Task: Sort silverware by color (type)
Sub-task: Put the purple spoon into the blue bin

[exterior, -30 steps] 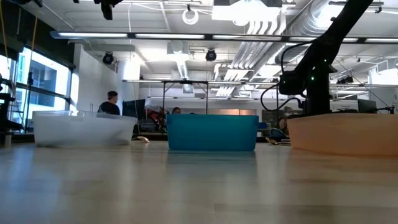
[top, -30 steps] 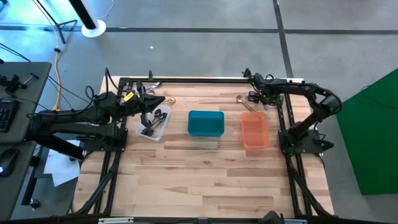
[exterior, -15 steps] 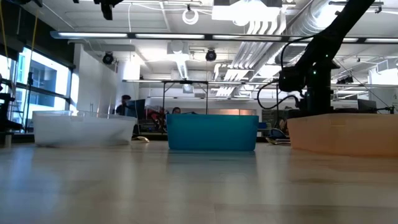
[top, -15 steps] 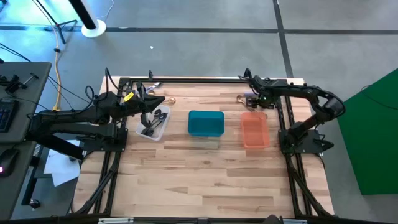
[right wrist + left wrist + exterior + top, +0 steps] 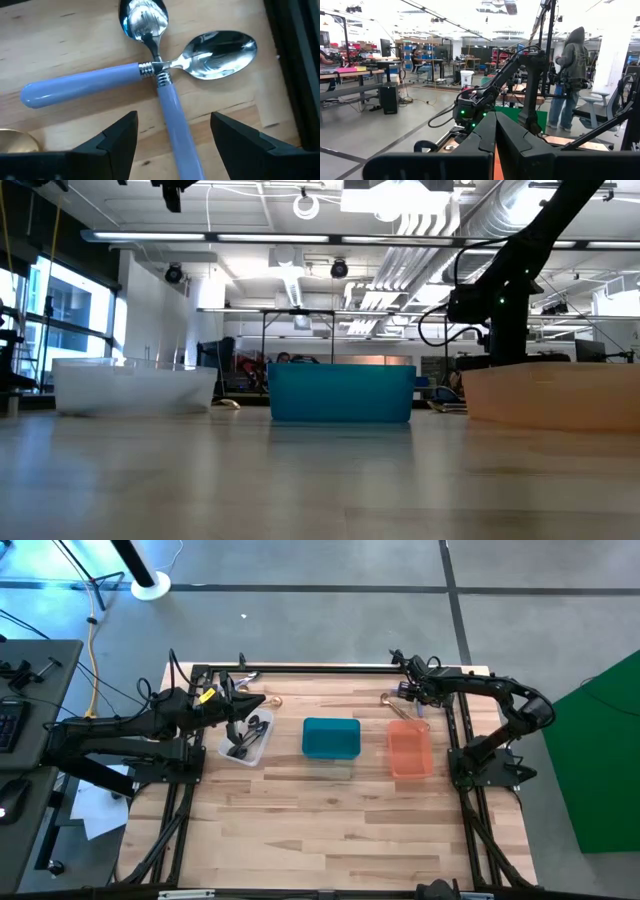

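Overhead, the right end effector hangs at the far right corner of the tabletop, fingers spread wide and gripping nothing. Directly below it lie two blue-handled spoons, their necks crossed and touching, bowls shiny. A gold utensil rests just beside the orange bin. The left end effector is clenched shut above the clear bin's far end; dark and silver pieces lie inside that bin. Between the two bins sits the teal bin. Another gold piece lies on the tabletop near the left end effector.
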### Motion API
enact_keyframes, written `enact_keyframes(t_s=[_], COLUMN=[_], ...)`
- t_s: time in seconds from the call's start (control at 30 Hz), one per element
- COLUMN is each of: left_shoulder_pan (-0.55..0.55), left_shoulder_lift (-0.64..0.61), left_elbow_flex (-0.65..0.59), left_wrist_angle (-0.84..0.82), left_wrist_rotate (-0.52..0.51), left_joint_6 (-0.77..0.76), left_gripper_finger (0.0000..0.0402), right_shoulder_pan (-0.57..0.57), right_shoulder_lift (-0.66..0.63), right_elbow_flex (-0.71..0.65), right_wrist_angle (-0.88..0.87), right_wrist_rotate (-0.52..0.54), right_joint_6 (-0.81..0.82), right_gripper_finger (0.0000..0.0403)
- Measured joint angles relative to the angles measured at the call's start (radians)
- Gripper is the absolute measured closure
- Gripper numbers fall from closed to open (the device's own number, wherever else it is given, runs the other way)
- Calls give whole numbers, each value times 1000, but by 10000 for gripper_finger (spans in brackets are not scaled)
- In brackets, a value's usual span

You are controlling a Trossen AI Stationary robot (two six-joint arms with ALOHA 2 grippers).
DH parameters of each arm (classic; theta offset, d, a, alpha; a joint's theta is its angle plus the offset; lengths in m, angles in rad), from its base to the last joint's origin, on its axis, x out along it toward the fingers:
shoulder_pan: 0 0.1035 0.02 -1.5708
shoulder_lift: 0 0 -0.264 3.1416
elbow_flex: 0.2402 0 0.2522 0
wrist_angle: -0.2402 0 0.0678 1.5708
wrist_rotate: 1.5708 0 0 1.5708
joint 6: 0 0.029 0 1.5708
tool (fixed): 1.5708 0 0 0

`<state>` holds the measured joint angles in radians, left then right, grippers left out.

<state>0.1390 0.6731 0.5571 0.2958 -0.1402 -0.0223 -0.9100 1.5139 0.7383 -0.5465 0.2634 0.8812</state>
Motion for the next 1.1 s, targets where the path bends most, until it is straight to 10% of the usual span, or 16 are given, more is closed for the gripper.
enact_keyframes(t_s=[0.73, 1.1], left_shoulder_pan=[0, 0], left_shoulder_lift=[0, 0], left_elbow_flex=[0, 0], left_wrist_angle=[-1, -2], left_wrist_rotate=[0, 0], left_joint_6=[-2, -3], left_gripper_finger=[401, 402], right_shoulder_pan=[70, 74], right_shoulder_lift=[114, 119], right_elbow_flex=[8, 7], right_wrist_angle=[30, 32], right_wrist_rotate=[65, 4], right_joint_6=[38, 20], right_gripper_finger=[175, 321])
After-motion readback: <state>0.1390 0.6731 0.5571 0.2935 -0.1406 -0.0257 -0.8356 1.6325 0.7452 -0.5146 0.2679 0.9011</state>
